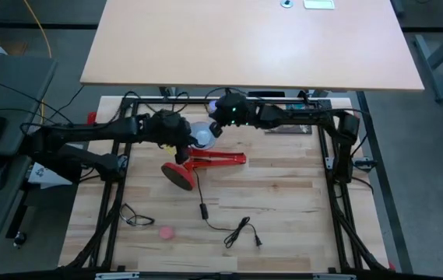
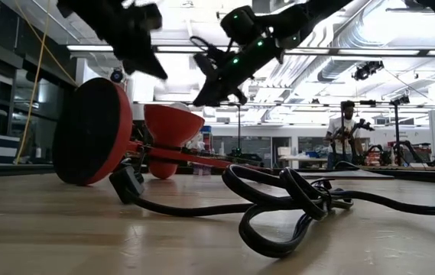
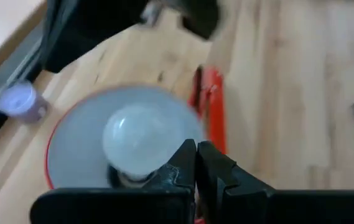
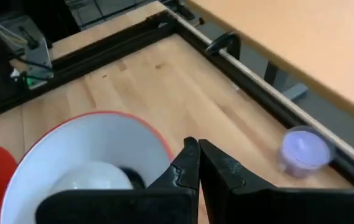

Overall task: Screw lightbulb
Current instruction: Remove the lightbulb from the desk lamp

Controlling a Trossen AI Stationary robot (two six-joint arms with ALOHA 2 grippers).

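The red lamp lies on its side on the table, with its round base point(image 1: 180, 176), its red arm point(image 1: 219, 161) and its shade point(image 1: 200, 137). The frosted white lightbulb point(image 3: 140, 146) sits inside the shade's white cone point(image 3: 77, 149), and it also shows in the right wrist view point(image 4: 93, 178). My left gripper point(image 3: 195, 150) is shut and hovers above the shade's rim. My right gripper point(image 4: 196, 150) is shut too, and stands over the other side of the rim point(image 4: 158, 140). In the low view both grippers point(image 2: 156, 65) point(image 2: 206, 95) hang above the shade point(image 2: 173, 126).
A pale lavender round thing point(image 4: 304, 152) lies by the frame's far rail and also shows in the left wrist view point(image 3: 20, 101). The lamp's black cord and plug point(image 1: 233, 227) coil near the front, and a small pink disc point(image 1: 166, 232) lies nearby. A person point(image 2: 345, 126) stands far back in the room.
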